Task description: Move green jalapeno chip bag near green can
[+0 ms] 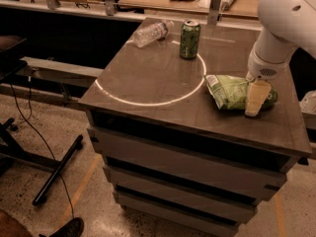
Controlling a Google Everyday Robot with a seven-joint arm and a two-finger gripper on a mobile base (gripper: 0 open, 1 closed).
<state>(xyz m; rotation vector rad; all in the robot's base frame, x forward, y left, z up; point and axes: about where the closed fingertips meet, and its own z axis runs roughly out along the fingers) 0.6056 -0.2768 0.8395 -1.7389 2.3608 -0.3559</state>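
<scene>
camera view: gripper (256,100) on green jalapeno chip bag (228,91).

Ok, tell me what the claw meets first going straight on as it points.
Probably the chip bag: the claw points down over its right end, seemingly right at it, though depth is unclear. Below lies the table.

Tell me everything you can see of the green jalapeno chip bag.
The green jalapeno chip bag is a crinkled, light-green foil pouch with white patches, pillow-shaped, lying flat on the table near its right edge, beside the pale ring on the top. The pincer is down over its right part, covering some of it. It lies apart from the green can, which stands upright farther back and to the left.
</scene>
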